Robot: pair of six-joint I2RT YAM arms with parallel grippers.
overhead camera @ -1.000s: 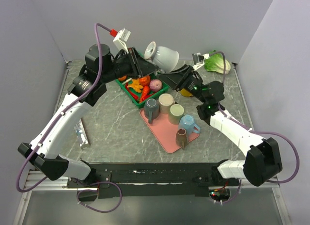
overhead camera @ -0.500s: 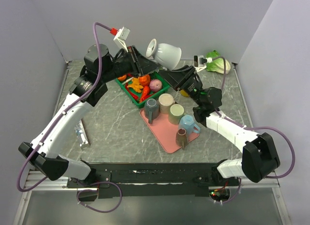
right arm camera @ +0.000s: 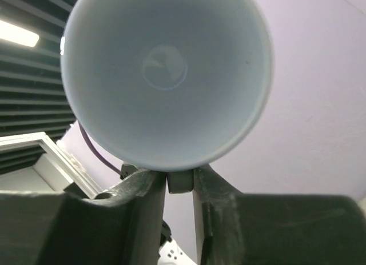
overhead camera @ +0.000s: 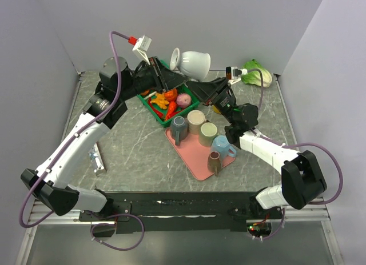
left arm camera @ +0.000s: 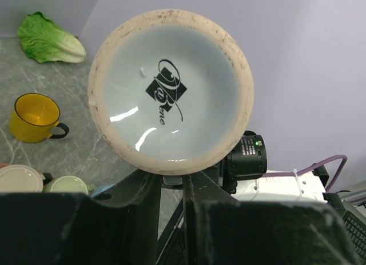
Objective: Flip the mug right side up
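The glossy white ceramic mug (overhead camera: 193, 62) hangs on its side above the marbled table (overhead camera: 131, 151). Its rough, unglazed foot ring faces the left gripper (left arm camera: 171, 188) and its round mouth faces the right gripper (right arm camera: 179, 185). Both grippers are clamped on it from below.

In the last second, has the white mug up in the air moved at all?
Yes. The white mug has shifted slightly up the overhead picture, away from the green basket and toward the back wall.
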